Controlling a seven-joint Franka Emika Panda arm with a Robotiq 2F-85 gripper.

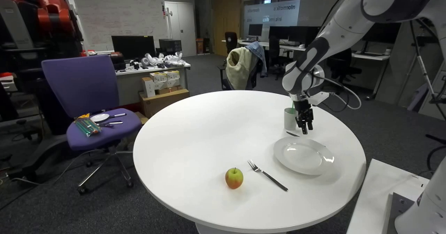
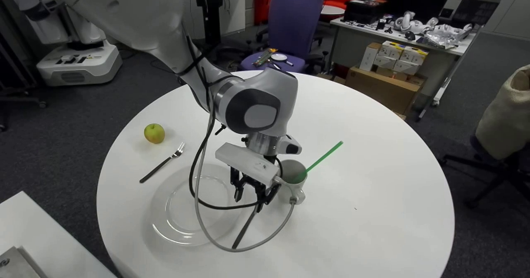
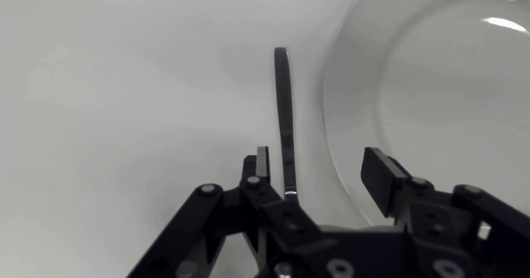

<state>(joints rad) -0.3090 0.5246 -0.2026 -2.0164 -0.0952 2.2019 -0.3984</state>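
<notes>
My gripper (image 3: 316, 153) is open and empty above the table, pointing down; it shows in both exterior views (image 1: 307, 128) (image 2: 248, 202). Below it lies a piece of cutlery with a dark handle (image 3: 285, 108), also in an exterior view (image 2: 244, 230). In the wrist view the handle runs between the fingers' lines, nearer the left finger, and its metal end is hidden behind the gripper. A white plate (image 3: 356, 83) lies beside it, under the right finger; it shows in both exterior views (image 1: 303, 155) (image 2: 186, 211). A white mug (image 1: 290, 119) with a green straw (image 2: 325, 155) stands close to the gripper.
A fork (image 1: 268, 176) lies on the plate's other side, with a red-green apple (image 1: 234, 178) beyond it. All stand on a round white table (image 1: 195, 140). A purple chair (image 1: 82, 87) is near its edge. Cables (image 2: 198, 211) hang in loops from the arm.
</notes>
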